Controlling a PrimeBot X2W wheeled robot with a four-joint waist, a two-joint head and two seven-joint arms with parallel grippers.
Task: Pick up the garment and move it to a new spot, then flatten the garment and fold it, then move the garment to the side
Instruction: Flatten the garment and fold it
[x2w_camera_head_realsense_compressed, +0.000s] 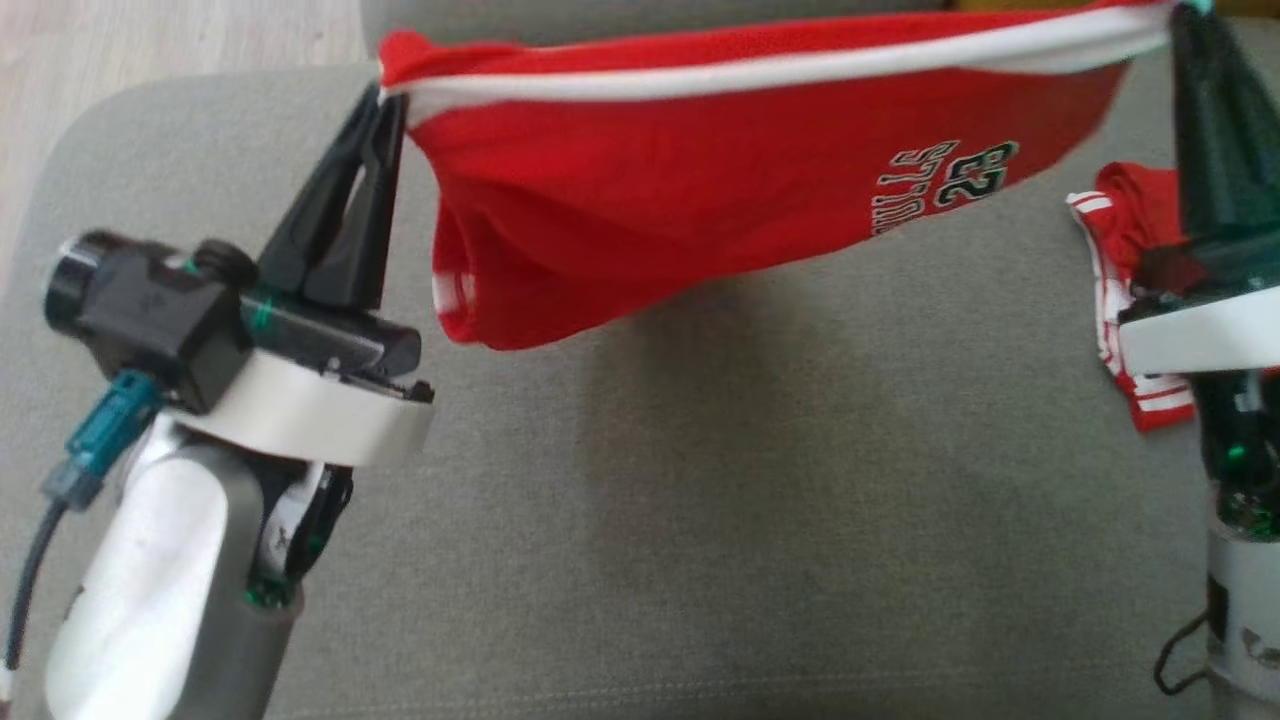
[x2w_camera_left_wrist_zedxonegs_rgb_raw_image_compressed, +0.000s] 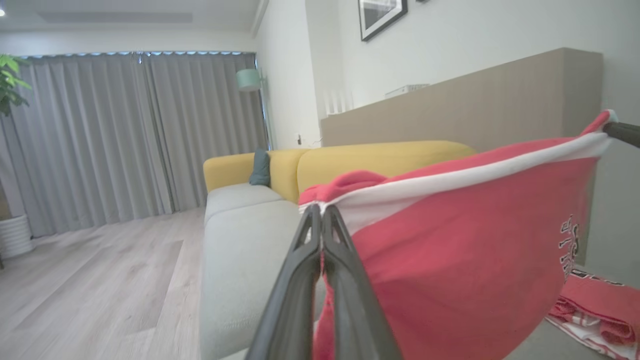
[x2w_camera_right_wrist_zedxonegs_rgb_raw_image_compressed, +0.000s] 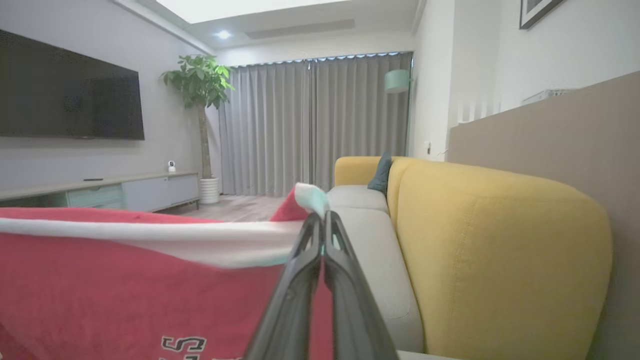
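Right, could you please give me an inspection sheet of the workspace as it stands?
Surface: grey sofa cushion, bare beneath the garment.
Job's things: red garment stretched by its white-trimmed edge between both grippers.
Clutter: second red-and-white garment crumpled on the cushion by the right arm.
Grippers: left gripper shut on one end; right gripper shut on the other.
Cables: dark cable with teal connector at the left forearm; thin black cable by the right arm.
Surroundings: yellow sofa back, grey curtains, potted plant, wood floor.
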